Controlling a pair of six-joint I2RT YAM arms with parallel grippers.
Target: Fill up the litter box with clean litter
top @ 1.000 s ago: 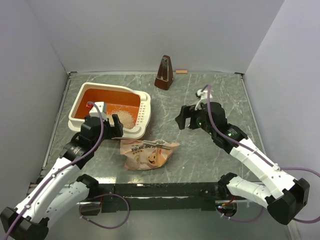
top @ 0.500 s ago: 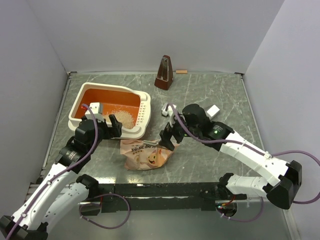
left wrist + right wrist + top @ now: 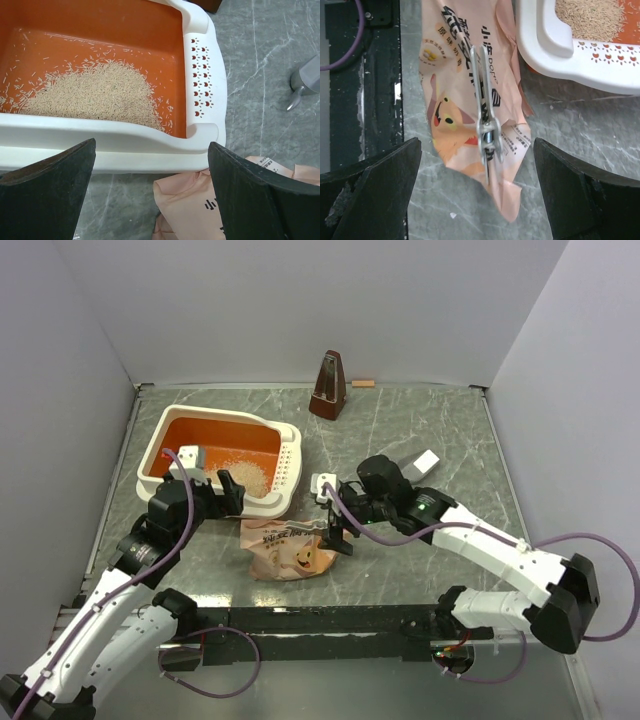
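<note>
The cream-white litter box (image 3: 290,455) with its orange inside stands at the left. A loose heap of pale litter (image 3: 247,476) lies in its near right corner and also shows in the left wrist view (image 3: 95,92). My left gripper (image 3: 215,497) is open and empty, just outside the box's near wall (image 3: 125,150). My right gripper (image 3: 335,530) is open, low over the right end of the crinkled tan bag (image 3: 295,548). In the right wrist view a metal clip (image 3: 485,120) sits on the bag (image 3: 455,75), between my spread fingers (image 3: 375,190) and untouched by them.
A brown metronome (image 3: 328,386) stands at the back, with a small wooden piece (image 3: 362,383) beside it. The tan bag stands upright by the box's near right corner (image 3: 210,200). A grey metal part (image 3: 305,82) shows right of the box. Grey walls enclose the table.
My right arm has swung left from the middle right of the table and come down over the bag's right end. My left gripper has barely moved.
</note>
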